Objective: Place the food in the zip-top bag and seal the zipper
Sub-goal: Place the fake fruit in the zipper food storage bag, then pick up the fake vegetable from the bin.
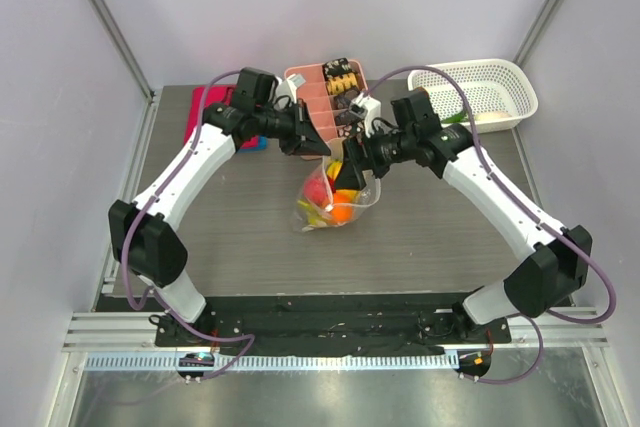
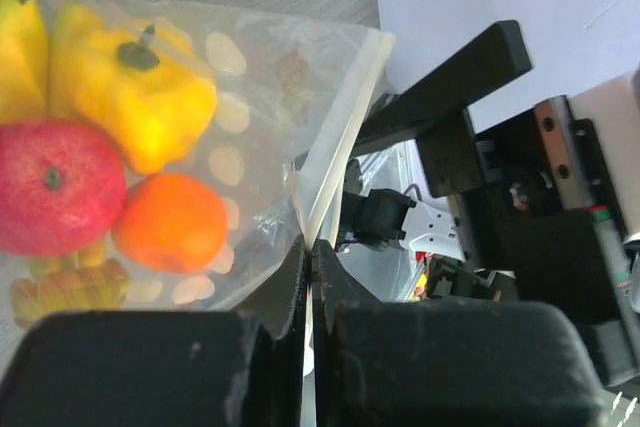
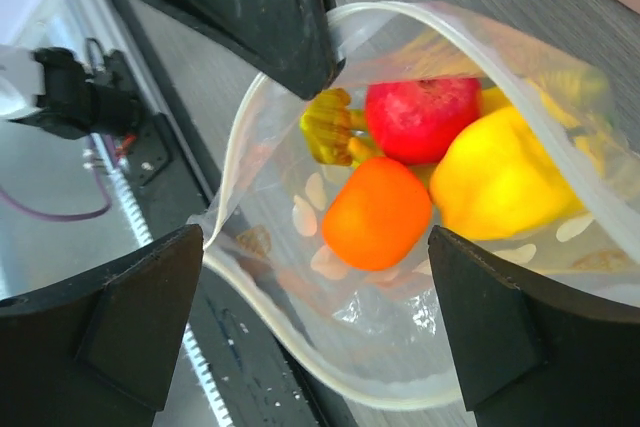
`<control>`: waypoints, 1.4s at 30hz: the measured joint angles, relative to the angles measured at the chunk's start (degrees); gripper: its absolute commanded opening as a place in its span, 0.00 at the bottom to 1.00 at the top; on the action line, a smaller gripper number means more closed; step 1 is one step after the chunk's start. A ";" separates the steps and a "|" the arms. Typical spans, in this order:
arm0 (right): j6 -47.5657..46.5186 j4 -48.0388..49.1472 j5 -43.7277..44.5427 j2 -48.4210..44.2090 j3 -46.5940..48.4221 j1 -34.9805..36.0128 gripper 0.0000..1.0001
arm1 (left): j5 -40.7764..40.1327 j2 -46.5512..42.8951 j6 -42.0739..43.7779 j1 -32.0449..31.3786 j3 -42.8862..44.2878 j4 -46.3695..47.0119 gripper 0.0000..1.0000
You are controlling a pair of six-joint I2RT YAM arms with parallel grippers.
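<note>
While your left gripper (image 2: 308, 277) is clamped on one end of the zipper (image 2: 345, 112), the zip-top bag (image 1: 338, 205), food (image 3: 378, 212) inside, gapes mid-table between your right gripper's (image 3: 318, 267) parted fingers, mouth facing it.

The grey wood-grain worktop (image 1: 430, 237) carries a pink divided tray (image 1: 303, 87) and a white mesh basket (image 1: 490, 87) along its far edge. A red flat piece (image 1: 198, 112) lies far left. The zip-top bag (image 1: 335, 205) is mid-worktop.

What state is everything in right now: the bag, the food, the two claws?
zip-top bag, mouth open, unsealed
food, inside the bag
left claw, shut on the bag's mouth edge
right claw, open
pink tray, upright, holding dark snacks
white basket, upright
</note>
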 measured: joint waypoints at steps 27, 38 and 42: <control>-12.98 -8.17 17.97 52.89 53.77 -44.22 0.99 | 0.20 -1.16 0.09 0.48 -2.80 0.81 0.00; -18.64 -8.96 24.13 57.66 54.53 -44.17 0.99 | -0.02 -1.16 0.33 0.50 -3.34 0.87 0.00; -19.06 -7.87 24.76 60.89 55.21 -43.89 0.99 | -0.07 -1.16 0.33 0.55 -3.34 0.87 0.00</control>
